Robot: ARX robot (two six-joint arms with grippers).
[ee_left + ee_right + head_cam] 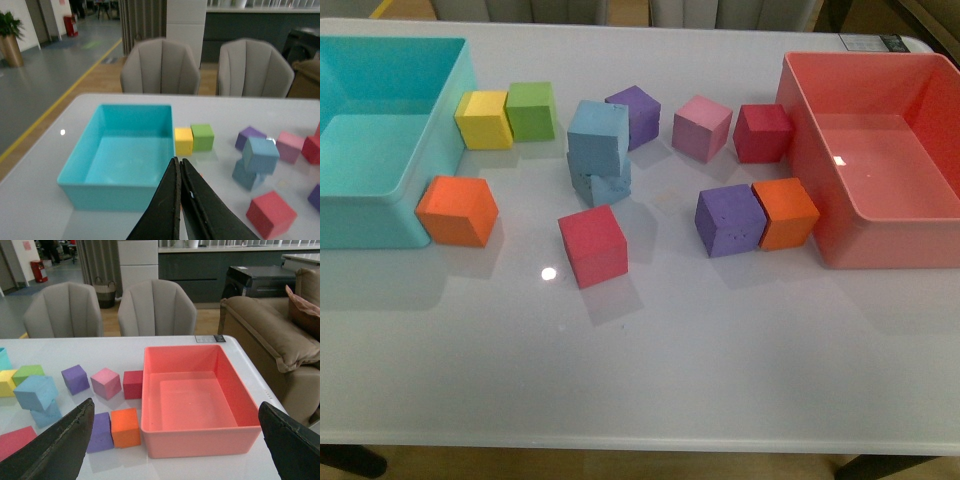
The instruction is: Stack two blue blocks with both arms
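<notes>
The two blue blocks stand stacked at the table's middle. The lighter blue block (598, 137) sits skewed on the darker speckled blue block (601, 185). Neither arm shows in the front view. In the left wrist view my left gripper (177, 162) is shut and empty, raised near the turquoise bin, with the upper blue block (260, 154) and the lower one (245, 176) off to one side. In the right wrist view my right gripper (176, 405) is wide open and empty in front of the red bin, well apart from the upper blue block (36, 392) and the lower one (47, 415).
A turquoise bin (370, 220) stands at the left and a red bin (860, 240) at the right. Yellow (484, 119), green (530, 110), orange (457, 210), red (592, 245), purple (730, 220), pink (701, 128) and other cubes lie around the stack.
</notes>
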